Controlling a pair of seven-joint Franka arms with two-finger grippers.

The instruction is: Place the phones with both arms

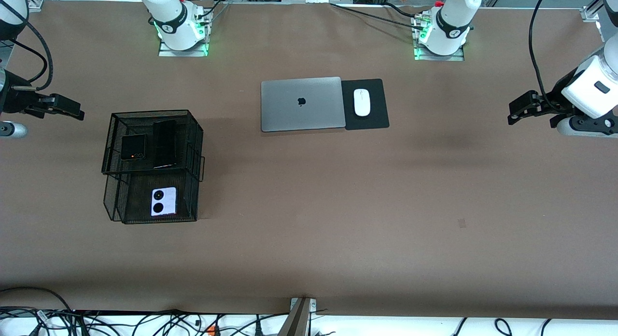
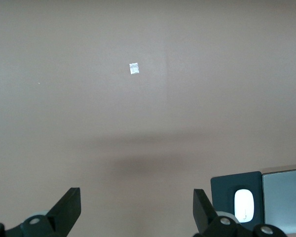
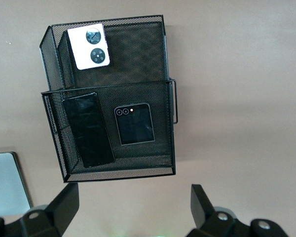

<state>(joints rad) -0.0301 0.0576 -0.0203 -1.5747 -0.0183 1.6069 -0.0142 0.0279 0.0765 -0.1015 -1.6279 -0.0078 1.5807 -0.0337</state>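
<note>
Both arms are basically parked rn: right arm (image 1: pixel 169 17) comes off its base at the top of the front view w/ its wrist way out at the frame's left edge, right gripper (image 1: pixel 72 109) sticking inward at mid height, fingers (image 3: pixel 64 202) spread wide, nothing in them. Left arm (image 1: pixel 454 17) does the same at the frame's right edge, left gripper (image 1: pixel 514 111) pointing inward, fingers (image 2: pixel 66 210) wide apart & empty too.
</note>
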